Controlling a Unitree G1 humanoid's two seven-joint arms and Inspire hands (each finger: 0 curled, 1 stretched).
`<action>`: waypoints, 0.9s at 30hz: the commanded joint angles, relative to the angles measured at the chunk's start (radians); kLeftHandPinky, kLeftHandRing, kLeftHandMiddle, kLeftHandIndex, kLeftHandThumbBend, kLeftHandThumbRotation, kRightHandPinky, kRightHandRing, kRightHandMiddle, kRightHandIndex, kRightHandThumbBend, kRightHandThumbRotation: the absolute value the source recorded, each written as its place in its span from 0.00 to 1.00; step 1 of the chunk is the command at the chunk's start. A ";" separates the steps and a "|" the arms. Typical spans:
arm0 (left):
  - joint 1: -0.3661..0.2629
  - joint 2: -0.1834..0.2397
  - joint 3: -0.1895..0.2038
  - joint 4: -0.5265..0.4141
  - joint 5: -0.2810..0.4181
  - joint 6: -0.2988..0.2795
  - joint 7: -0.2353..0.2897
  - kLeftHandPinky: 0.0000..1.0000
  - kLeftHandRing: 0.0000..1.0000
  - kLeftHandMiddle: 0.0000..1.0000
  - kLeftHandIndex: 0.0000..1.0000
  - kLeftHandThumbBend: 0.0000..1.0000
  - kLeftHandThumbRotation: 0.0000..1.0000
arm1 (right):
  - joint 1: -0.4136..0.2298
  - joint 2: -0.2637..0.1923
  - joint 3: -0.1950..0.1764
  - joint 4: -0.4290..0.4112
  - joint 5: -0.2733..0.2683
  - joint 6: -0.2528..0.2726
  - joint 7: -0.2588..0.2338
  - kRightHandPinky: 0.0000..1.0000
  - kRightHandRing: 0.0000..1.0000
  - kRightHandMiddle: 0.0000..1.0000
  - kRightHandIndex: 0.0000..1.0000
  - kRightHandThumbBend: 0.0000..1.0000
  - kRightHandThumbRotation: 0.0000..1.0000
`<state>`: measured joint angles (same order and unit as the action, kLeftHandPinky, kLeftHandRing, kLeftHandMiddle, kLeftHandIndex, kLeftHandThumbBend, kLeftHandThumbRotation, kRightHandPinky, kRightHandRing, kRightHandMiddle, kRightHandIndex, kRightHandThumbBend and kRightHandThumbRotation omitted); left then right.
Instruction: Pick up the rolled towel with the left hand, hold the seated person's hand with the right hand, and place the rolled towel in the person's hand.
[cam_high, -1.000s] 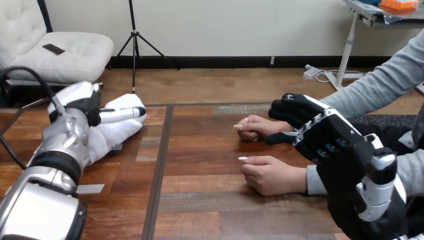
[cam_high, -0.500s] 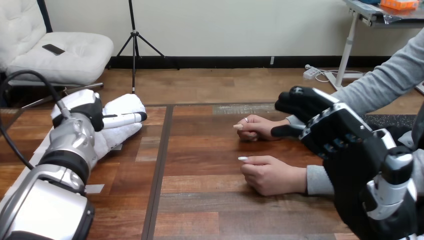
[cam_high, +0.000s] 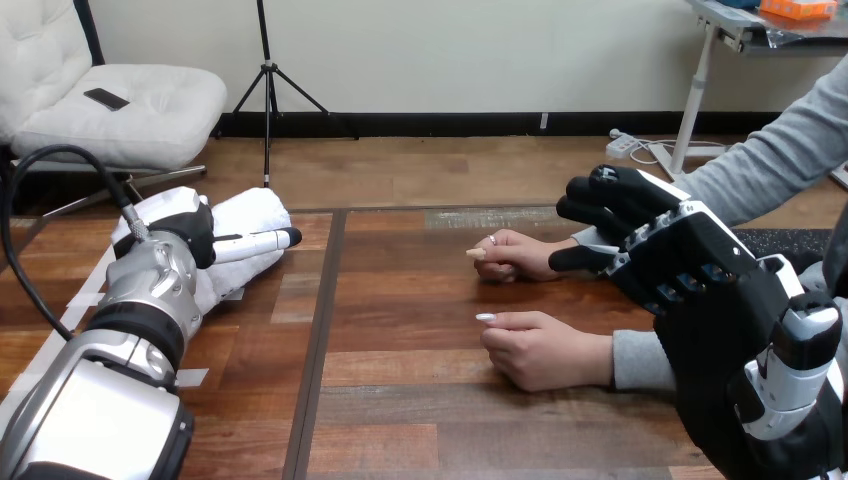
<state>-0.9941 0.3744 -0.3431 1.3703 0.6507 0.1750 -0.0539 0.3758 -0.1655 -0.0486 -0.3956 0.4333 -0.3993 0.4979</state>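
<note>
The white rolled towel (cam_high: 250, 215) lies at the table's far left. My left hand (cam_high: 180, 228) rests on its near side, and one straight finger (cam_high: 258, 241) lies across the roll; nothing is curled round it. The person's two hands rest loosely curled on the table at the right: the far hand (cam_high: 515, 255) and the near hand (cam_high: 545, 352). My right hand (cam_high: 650, 240) hovers open just right of the far hand, over its wrist. Its thumb (cam_high: 575, 259) points at the wrist, and I cannot tell whether it touches.
A dark seam (cam_high: 318, 340) runs front to back through the wooden table (cam_high: 420, 420), between the towel and the person's hands. A strip of grey tape (cam_high: 185, 377) lies beside my left forearm. The person's grey sleeves come in from the right.
My right hand has drawn back to the right and risen a little from the person's far hand. My left hand has shifted slightly right and nearer on the towel. The person's hands stayed put.
</note>
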 joint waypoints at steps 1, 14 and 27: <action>-0.024 -0.008 -0.007 -0.016 -0.012 -0.026 0.007 1.00 1.00 1.00 1.00 0.84 0.93 | -0.028 -0.011 -0.012 -0.052 0.005 -0.009 -0.005 0.66 0.82 0.82 0.80 0.86 0.99; 0.008 -0.024 -0.018 -0.027 -0.026 -0.048 0.007 1.00 1.00 1.00 1.00 0.88 0.90 | -0.053 -0.009 -0.006 -0.041 0.014 0.002 -0.005 0.67 0.82 0.82 0.80 0.86 0.99; 0.038 -0.029 -0.031 -0.041 -0.023 -0.067 0.032 1.00 1.00 1.00 1.00 0.95 0.77 | -0.079 -0.008 0.000 -0.034 0.016 0.017 -0.006 0.66 0.81 0.81 0.78 0.89 0.97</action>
<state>-0.9545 0.3493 -0.3573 1.3662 0.6269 0.1237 -0.0464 0.3685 -0.1653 -0.0488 -0.3956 0.4340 -0.3885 0.4959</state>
